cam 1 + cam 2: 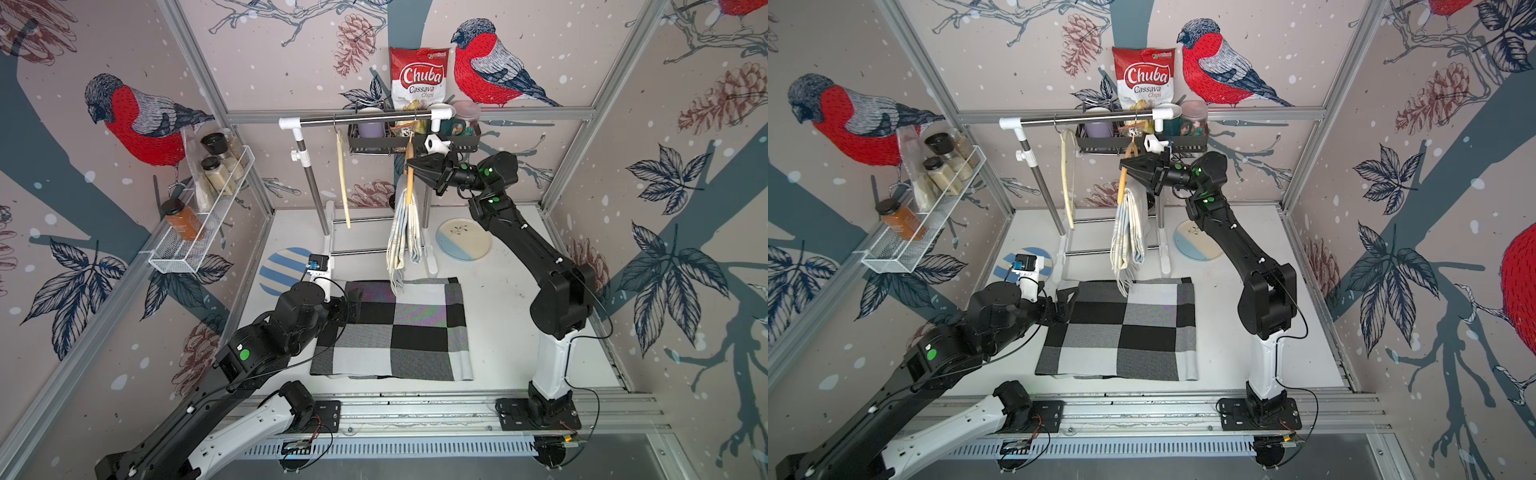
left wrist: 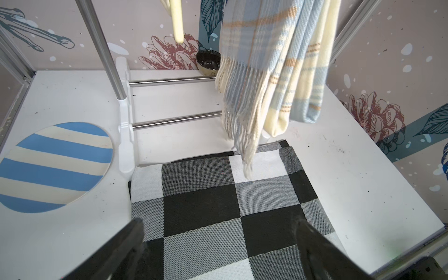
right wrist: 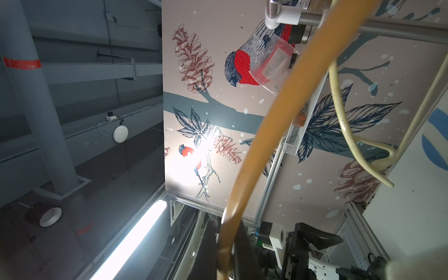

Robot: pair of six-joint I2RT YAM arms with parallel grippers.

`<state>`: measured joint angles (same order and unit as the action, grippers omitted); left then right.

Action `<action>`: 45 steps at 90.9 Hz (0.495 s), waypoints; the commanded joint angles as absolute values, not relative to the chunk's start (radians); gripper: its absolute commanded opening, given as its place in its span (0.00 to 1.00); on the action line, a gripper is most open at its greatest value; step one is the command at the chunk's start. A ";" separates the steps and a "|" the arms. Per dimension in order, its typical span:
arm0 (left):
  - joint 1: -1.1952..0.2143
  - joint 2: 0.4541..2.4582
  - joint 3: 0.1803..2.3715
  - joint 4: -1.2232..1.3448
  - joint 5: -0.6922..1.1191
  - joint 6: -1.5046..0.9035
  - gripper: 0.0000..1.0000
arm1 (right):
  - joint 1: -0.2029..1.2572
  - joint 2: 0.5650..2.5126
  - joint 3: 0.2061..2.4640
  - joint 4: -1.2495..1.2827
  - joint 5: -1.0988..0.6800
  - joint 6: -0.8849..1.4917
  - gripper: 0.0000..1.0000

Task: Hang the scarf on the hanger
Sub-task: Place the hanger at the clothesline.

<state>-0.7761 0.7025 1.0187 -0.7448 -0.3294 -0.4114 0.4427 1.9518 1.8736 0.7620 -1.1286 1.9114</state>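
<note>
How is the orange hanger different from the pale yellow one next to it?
The orange hanger carries the blue-and-cream scarf; the pale yellow hanger is bare. The right gripper is at the orange hanger; no gripper is near the pale yellow hanger. Both hang from the same metal rail.

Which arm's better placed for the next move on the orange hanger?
Right. The right gripper is at the orange hanger carrying the scarf, just below the rail. The left gripper sits open, well above the checkered cloth.
</note>
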 commanded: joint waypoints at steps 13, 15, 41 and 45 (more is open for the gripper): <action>-0.755 0.781 1.169 -0.812 -0.418 -0.370 0.96 | 0.394 1.820 1.678 0.313 -1.072 1.393 0.99; -0.747 0.795 1.207 -0.817 -0.426 -0.370 0.96 | 0.381 1.801 1.664 0.247 -1.057 1.319 1.00; -0.494 1.224 1.678 -0.915 -0.262 -0.339 0.96 | 0.287 1.482 1.449 -0.144 -0.842 0.877 1.00; -0.463 1.289 1.750 -0.928 -0.227 -0.324 0.97 | 0.284 1.434 1.426 -0.180 -0.826 0.835 1.00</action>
